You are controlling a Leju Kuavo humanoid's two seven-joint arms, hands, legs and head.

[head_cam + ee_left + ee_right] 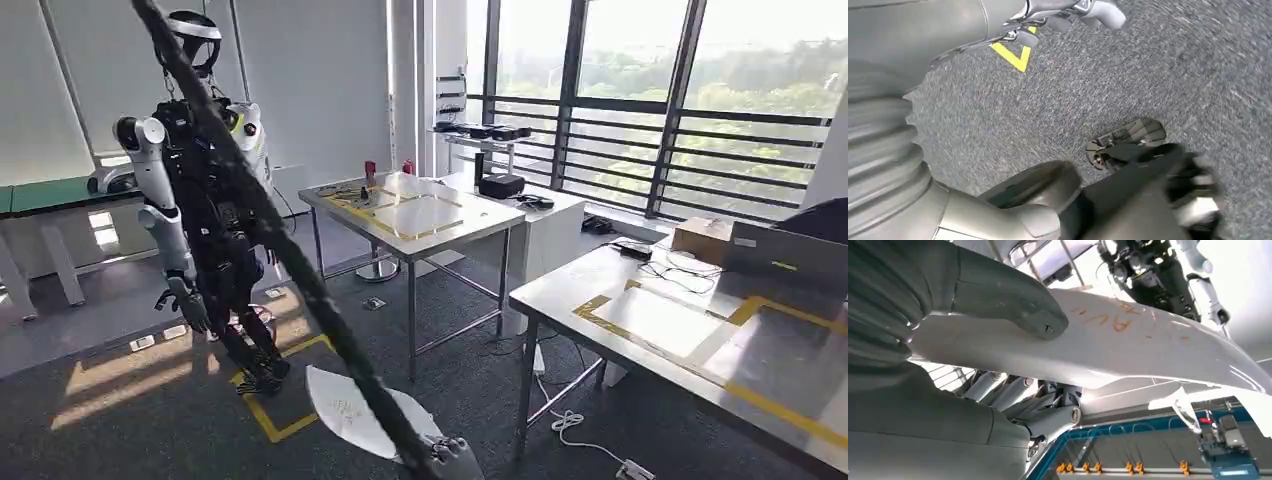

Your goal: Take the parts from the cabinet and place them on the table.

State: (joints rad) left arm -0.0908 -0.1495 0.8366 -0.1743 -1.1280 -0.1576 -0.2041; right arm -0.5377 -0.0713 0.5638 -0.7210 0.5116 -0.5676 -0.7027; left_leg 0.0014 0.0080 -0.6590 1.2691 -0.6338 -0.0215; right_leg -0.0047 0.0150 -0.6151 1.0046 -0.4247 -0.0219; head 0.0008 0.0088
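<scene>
Grey carpet [130, 400] all round, and the right hand [998, 310] has its fingers [1013, 395] clamped across a white curved part [355, 415], thumb on top. Left hand's fingers [1068, 15]: can't tell. Nearest bench [700, 340] is well apart; mid-walk, that long panel could clip its legs [527, 385].

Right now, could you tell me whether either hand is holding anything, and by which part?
The right hand holds a white curved part, thumb on one face, fingers under the other. The left hand holds nothing.

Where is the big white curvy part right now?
The white part is in the right hand, low in the head view beside the near table.
</scene>
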